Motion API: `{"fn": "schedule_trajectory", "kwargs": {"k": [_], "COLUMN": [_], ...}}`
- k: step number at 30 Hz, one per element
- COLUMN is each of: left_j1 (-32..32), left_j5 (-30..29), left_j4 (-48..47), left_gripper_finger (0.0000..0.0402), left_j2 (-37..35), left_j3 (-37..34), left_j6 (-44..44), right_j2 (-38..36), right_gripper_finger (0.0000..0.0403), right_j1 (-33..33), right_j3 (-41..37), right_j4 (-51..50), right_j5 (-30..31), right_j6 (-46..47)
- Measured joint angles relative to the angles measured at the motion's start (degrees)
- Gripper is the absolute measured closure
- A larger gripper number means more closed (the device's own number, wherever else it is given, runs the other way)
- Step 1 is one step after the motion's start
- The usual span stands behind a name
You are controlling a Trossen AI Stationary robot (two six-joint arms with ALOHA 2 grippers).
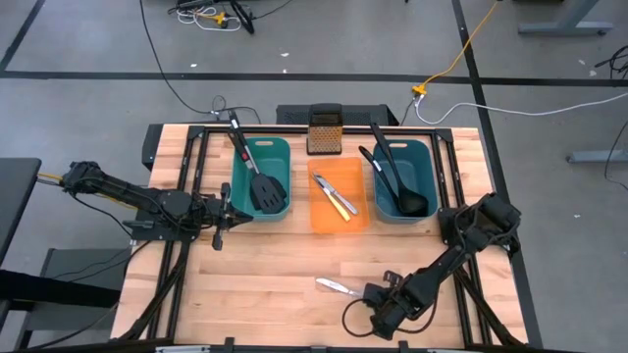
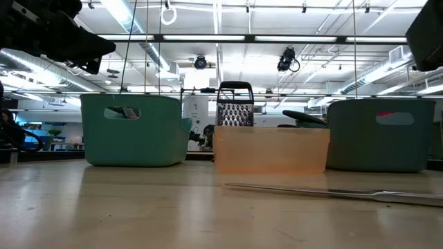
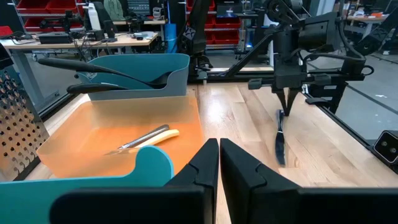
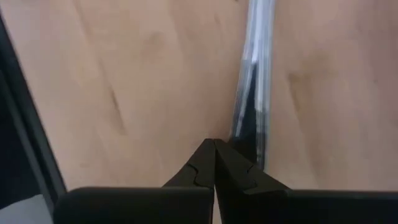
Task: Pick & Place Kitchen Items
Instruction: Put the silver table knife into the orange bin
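Note:
A slim silver knife lies flat on the wooden table near its front edge, also seen as knife and knife. My right gripper points steeply down, shut, with its tips right beside the knife's right-hand end. My left gripper is shut and holds nothing; it hangs level beside the left teal bin, which holds two black spatulas. The orange bin holds knives, one of them yellow-handled. The right teal bin holds black ladles. My right gripper comes from above with shut fingers at the end of the knife that lies toward the table's right edge. The knife runs past the side of the fingertips, not between them. I cannot tell whether they touch it.
A metal box grater stands upright behind the orange bin. The three bins stand in a row across the table's far half. Bare wood lies to the left of the knife along the near half of the table.

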Motion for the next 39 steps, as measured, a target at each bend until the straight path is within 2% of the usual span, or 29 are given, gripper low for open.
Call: {"fn": "schedule_trajectory", "kwargs": {"k": [9,18,23,39], "left_j1": [0.0,0.0,0.0,0.0], "left_j5": [0.0,-0.1,-0.2,-0.2], "left_j4": [0.0,0.0,0.0,0.0], "left_gripper_finger": [0.0381,0.0381,0.0381,0.0381], "left_j2": [0.0,0.0,0.0,0.0], "left_j3": [0.0,0.0,0.0,0.0], "left_j6": [0.1,0.2,0.2,0.1], "right_j2": [0.0,0.1,0.0,0.1], "right_gripper_finger": [0.0399,0.0397,0.0388,0.0391], "right_j1": [-2.4,-3.8,-3.8,-5.0], "right_j3": [0.0,-0.2,-0.4,-0.3], "right_j4": [-2.6,-3.6,-1.2,6.5], "right_j5": [2.0,9.0,9.9,12.4], "right_j6": [-2.5,-5.5,-8.1,-10.5]}}
